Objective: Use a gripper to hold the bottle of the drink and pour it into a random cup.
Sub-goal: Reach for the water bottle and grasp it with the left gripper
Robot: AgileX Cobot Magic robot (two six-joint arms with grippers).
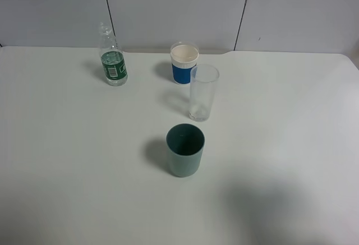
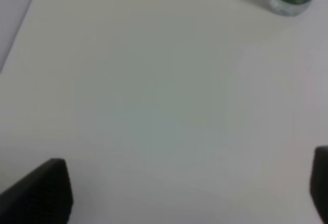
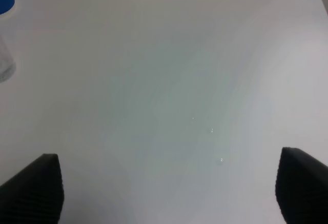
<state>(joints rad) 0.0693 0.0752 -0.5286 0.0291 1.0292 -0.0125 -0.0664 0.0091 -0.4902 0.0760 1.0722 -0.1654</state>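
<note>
The left hand (image 2: 179, 188) hung over the white surface (image 2: 154, 96) with its two dark fingers (image 2: 41, 190) spread wide and nothing held between them. The right hand (image 3: 168, 185) was posed the same way above the surface, its fingers far apart and gripping nothing.

In the exterior high view the bottle (image 1: 113, 60) stood upright in the upper left of the frame, near the back edge of the surface. Its green label band faced the camera. The left wrist camera caught only the bottle's lower part, well apart from the fingers, with plain surface lying between them.

The clear cup (image 1: 202, 92) stood upright just right of centre. A blue cup (image 1: 184, 64) with a white rim stood just behind it to the left, their outlines overlapping in the frame. A teal cup (image 1: 185, 150) stood below centre, apart from the others.
</note>
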